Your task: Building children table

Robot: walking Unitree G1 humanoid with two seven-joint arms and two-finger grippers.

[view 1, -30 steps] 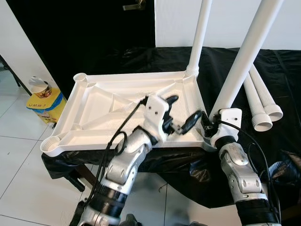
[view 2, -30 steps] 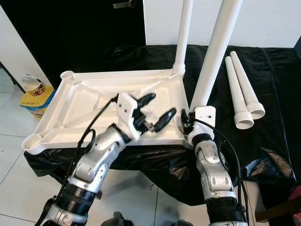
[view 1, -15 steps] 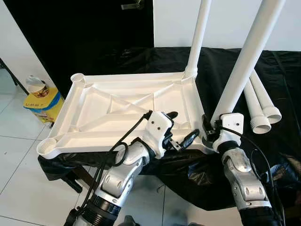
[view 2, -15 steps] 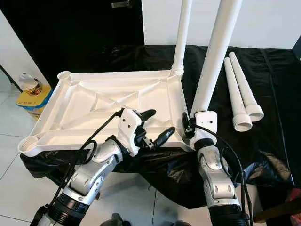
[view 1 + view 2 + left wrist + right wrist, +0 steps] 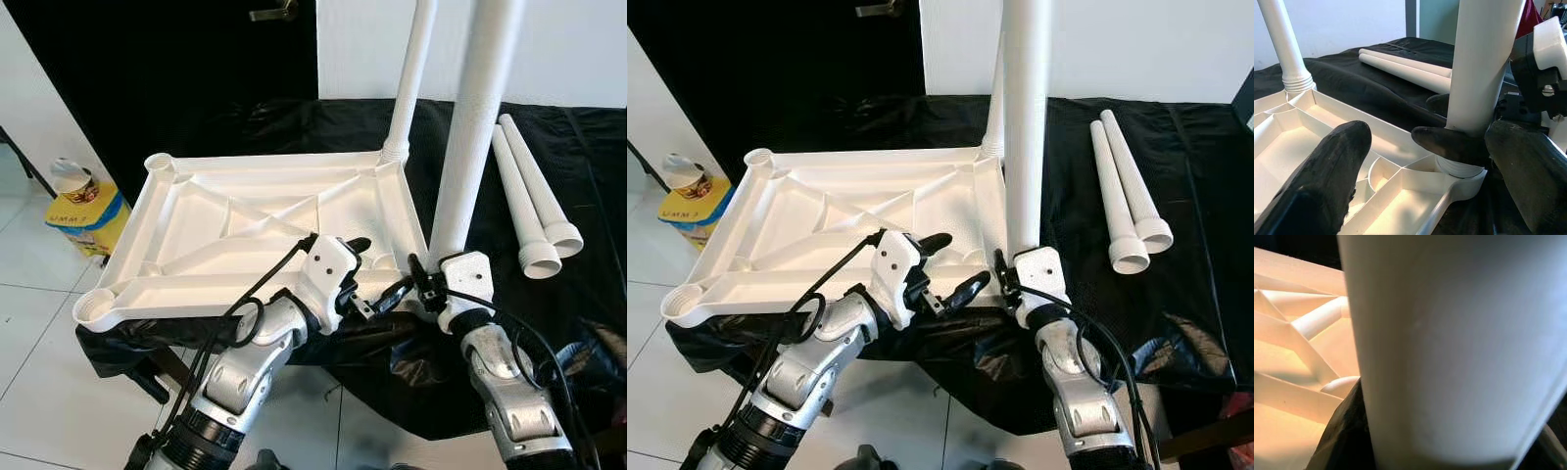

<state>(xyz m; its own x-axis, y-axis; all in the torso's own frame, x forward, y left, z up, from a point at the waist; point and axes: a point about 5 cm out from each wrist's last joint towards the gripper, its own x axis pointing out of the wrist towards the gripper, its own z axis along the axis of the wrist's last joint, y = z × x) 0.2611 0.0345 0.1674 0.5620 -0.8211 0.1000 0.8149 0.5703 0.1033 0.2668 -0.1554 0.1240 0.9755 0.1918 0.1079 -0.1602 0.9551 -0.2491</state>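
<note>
Since a second ago, the leg (image 5: 470,127) is standing upright in the top's (image 5: 245,220) near right socket. Right tool (image 5: 1007,282) is clamping its base; left tool (image 5: 377,284) is spread beside. Stiff, light, smooth plastic: grip low.

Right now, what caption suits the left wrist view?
Right tool seats a white leg into the upturned tabletop.
</note>
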